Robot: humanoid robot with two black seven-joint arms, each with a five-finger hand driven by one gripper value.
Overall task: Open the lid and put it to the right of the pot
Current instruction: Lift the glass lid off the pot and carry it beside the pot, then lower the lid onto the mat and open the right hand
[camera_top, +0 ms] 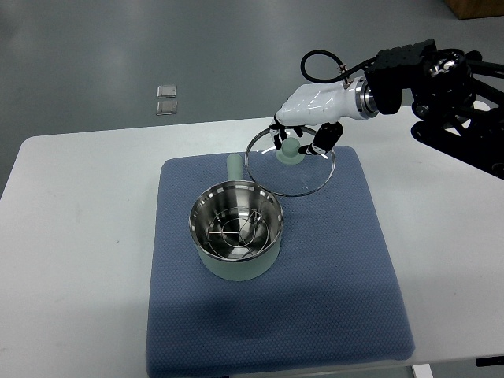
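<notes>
A pale green pot (236, 228) with a steel inside stands uncovered on the blue mat (331, 268), its handle (234, 166) pointing to the far side. A wire rack lies inside it. My right hand (303, 135) is shut on the pale green knob (290, 150) of the glass lid (290, 161). It holds the lid in the air, tilted, above the mat's far edge, behind and to the right of the pot. The lid's near rim overlaps the pot's far rim in the picture. The left arm is out of view.
The mat lies on a white table (71, 236). Two small clear squares (166, 100) lie on the grey floor beyond the table's far edge. The right arm's black body (457, 102) reaches in at the upper right.
</notes>
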